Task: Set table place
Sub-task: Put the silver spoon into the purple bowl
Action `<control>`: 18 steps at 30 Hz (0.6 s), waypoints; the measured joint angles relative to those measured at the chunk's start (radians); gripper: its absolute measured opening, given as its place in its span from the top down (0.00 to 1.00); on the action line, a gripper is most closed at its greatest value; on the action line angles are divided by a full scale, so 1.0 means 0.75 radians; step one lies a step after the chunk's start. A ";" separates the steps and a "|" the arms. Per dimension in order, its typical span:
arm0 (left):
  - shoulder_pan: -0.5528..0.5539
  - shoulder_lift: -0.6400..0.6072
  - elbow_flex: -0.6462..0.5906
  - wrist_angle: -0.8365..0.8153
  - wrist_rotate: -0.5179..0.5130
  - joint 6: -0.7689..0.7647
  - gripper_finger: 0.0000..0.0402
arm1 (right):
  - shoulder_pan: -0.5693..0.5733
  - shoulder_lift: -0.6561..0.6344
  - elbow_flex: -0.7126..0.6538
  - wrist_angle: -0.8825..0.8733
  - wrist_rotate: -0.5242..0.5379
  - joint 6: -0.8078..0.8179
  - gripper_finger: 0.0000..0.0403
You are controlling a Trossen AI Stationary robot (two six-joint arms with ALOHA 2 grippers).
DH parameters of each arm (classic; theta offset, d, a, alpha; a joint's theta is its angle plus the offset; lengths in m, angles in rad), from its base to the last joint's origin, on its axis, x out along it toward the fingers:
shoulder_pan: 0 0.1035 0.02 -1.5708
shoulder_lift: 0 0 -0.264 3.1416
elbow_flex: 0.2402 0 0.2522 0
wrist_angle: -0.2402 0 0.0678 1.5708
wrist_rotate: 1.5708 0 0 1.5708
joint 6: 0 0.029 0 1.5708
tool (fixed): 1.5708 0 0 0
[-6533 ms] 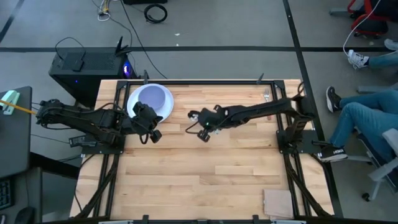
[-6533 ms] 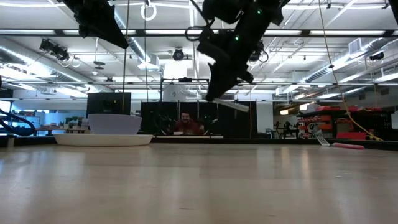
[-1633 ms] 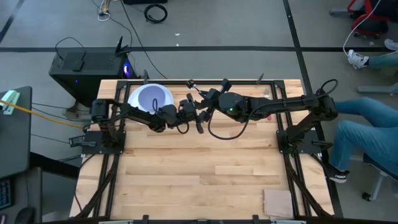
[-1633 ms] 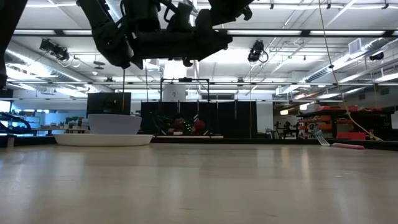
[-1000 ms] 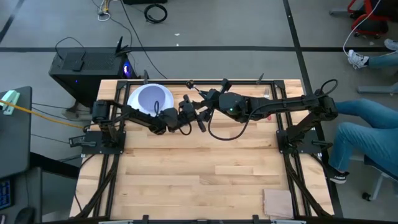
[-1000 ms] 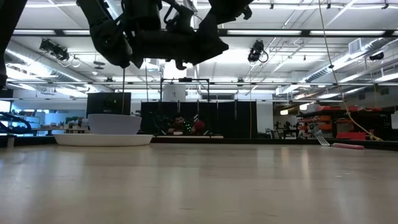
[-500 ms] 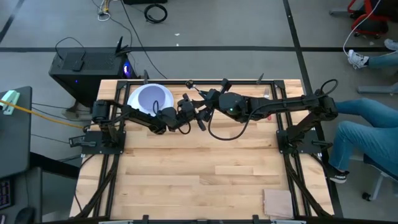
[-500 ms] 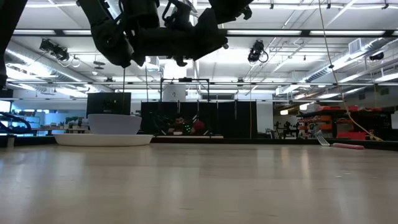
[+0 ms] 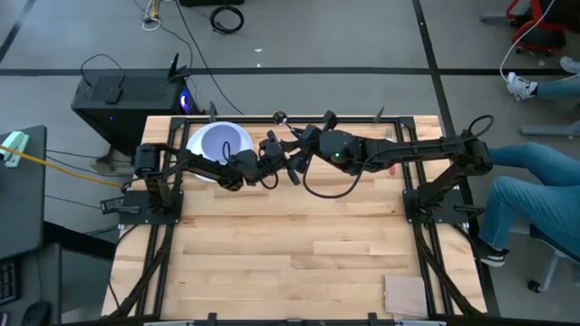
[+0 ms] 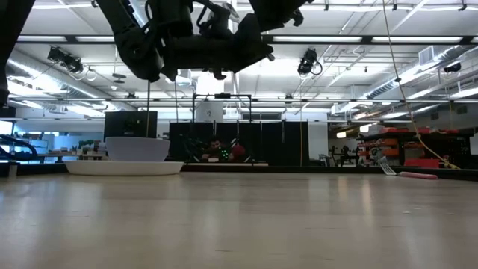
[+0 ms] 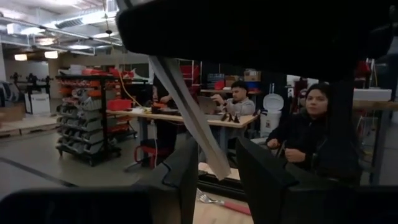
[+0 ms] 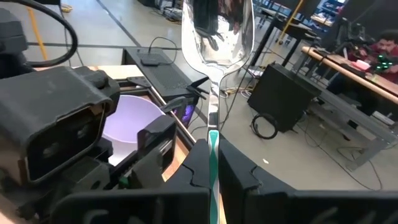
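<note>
- Right gripper (image 12: 213, 163) is pinched tight on the silver spoon (image 12: 217, 37), holding it up in the air just beside the bowl (image 9: 223, 143).
- Left gripper (image 11: 211, 171) meets it there with its fingers around the spoon's handle; can't tell if they actually grip.
- Bowl sits on the white plate (image 9: 193, 148) at the table (image 9: 299, 254) far edge.
- Red-handled fork (image 10: 407, 173) lies well apart from the bowl.
</note>
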 joint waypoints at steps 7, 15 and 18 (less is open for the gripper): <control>0.001 0.000 0.009 -0.002 0.036 0.073 0.73 | 0.000 -0.001 0.000 0.001 -0.094 -0.001 0.97; 0.004 0.000 0.010 -0.001 0.024 0.060 0.86 | 0.002 -0.005 0.000 -0.005 -0.095 -0.010 0.97; 0.015 0.000 0.010 -0.001 0.025 0.060 0.88 | 0.002 -0.005 0.000 -0.006 -0.095 -0.014 0.97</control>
